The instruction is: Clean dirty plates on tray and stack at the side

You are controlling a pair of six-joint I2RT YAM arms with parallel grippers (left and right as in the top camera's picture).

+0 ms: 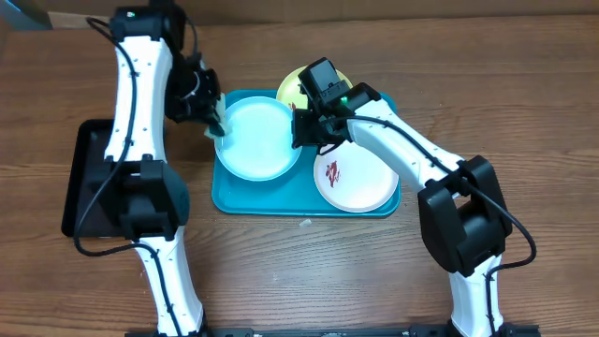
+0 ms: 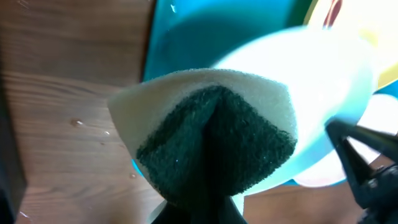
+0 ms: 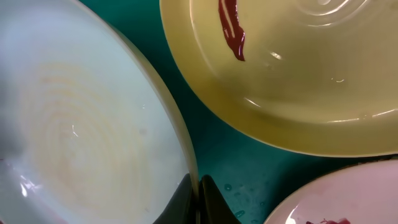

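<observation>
One sponge, three plates, one tray

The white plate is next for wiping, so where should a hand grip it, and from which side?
Probably pinch the white plate by its thin rim at the right-hand edge, coming in from the robot's right. It lies flat on the tray, so only the rim offers a hold, and the blue plate sits close on its left.

We take this for a robotics lab: a left arm and a right arm stand at a wood-grain surface.
</observation>
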